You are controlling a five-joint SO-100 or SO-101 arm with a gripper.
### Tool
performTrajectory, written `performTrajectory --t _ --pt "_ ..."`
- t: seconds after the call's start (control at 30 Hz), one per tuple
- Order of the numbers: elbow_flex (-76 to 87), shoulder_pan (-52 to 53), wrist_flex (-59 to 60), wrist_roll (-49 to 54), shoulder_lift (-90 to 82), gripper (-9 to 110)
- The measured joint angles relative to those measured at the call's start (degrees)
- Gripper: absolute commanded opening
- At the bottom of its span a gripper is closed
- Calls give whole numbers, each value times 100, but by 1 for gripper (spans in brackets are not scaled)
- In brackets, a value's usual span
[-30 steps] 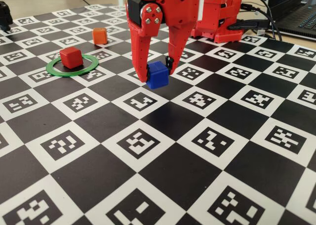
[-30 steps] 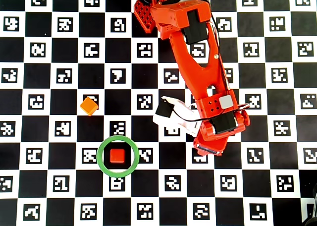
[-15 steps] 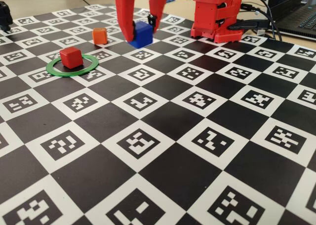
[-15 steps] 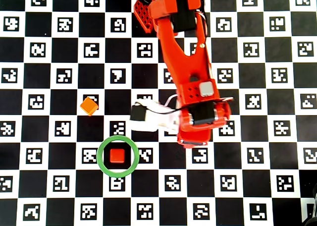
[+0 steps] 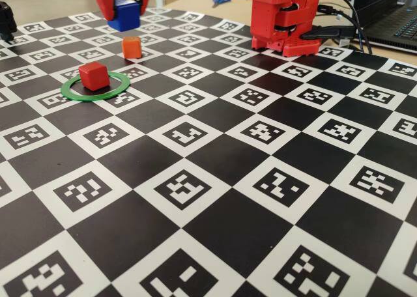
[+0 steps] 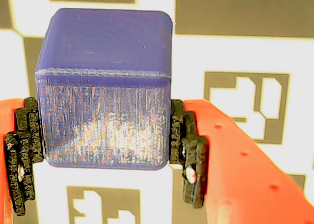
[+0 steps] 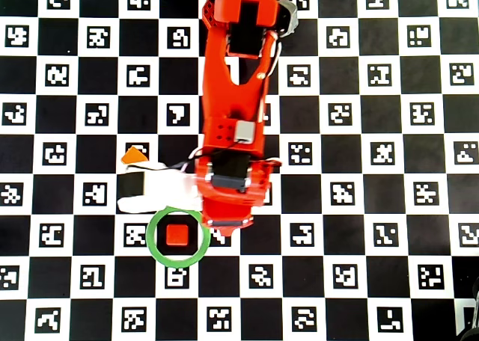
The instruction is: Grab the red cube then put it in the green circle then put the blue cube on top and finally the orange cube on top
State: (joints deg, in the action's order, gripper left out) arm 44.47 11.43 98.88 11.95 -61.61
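The red cube (image 5: 94,75) sits inside the green circle (image 5: 91,99), seen from above as red cube (image 7: 177,235) in the ring (image 7: 149,237). My gripper (image 5: 124,9) is shut on the blue cube (image 5: 125,17), held in the air at the top left of the fixed view, behind the orange cube (image 5: 131,47). In the wrist view the blue cube (image 6: 105,76) fills the gap between the black pads (image 6: 189,145) of the gripper (image 6: 104,135). From overhead the arm (image 7: 232,131) hides the blue cube, and the orange cube (image 7: 133,155) shows only partly.
The arm's red base (image 5: 283,17) stands at the back right of the checkered marker board (image 5: 215,199). A laptop and cables (image 5: 391,23) lie beyond the board's far right edge. A white wrist camera (image 7: 150,191) juts left of the gripper, above the ring.
The gripper has lifted the blue cube off the board and carried it left. In the overhead view the arm has swung left, ending just above and right of the ring.
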Motion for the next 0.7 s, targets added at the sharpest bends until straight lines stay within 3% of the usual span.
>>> performTrajectory --t 0.7 --pt "-1063 466 44 378 800 0"
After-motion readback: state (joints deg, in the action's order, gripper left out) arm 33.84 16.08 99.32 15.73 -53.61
